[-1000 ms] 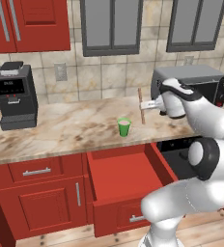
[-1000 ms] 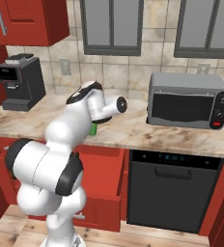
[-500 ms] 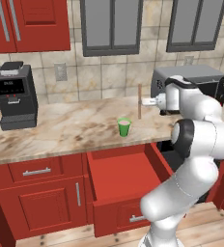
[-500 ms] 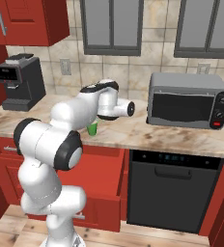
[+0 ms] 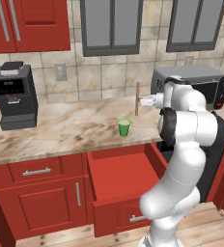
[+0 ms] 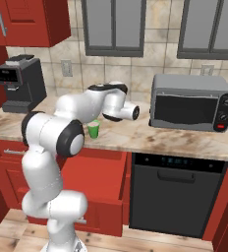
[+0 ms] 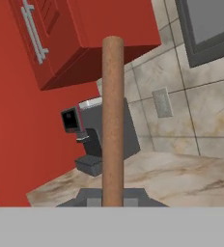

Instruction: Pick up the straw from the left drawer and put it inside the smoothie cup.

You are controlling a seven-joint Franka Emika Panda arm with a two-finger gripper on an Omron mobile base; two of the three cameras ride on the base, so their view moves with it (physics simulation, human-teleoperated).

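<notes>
The straw [image 5: 137,91] stands upright in the air over the counter, with my gripper [image 5: 140,102] shut on its lower half. It is right of and behind the smoothie cup [image 5: 124,127], a small green cup with pale contents standing on the counter. The left drawer [image 5: 118,172] is pulled open below the cup, its red floor bare. From the right base view the cup [image 6: 93,130] peeks out behind my forearm. In the hand view the straw [image 7: 112,116] rises straight up from between my fingertips [image 7: 92,197].
A black coffee machine [image 5: 14,94] stands at the counter's left end. A grey microwave [image 6: 191,102] sits on the right, close behind my wrist. A black dishwasher [image 6: 177,191] is under the counter to the right of the drawer. Red wall cabinets [image 5: 27,24] hang above.
The arm has folded up more upright and the wrist has turned. The straw, still gripped and upright, has shifted a little left toward the cup.
</notes>
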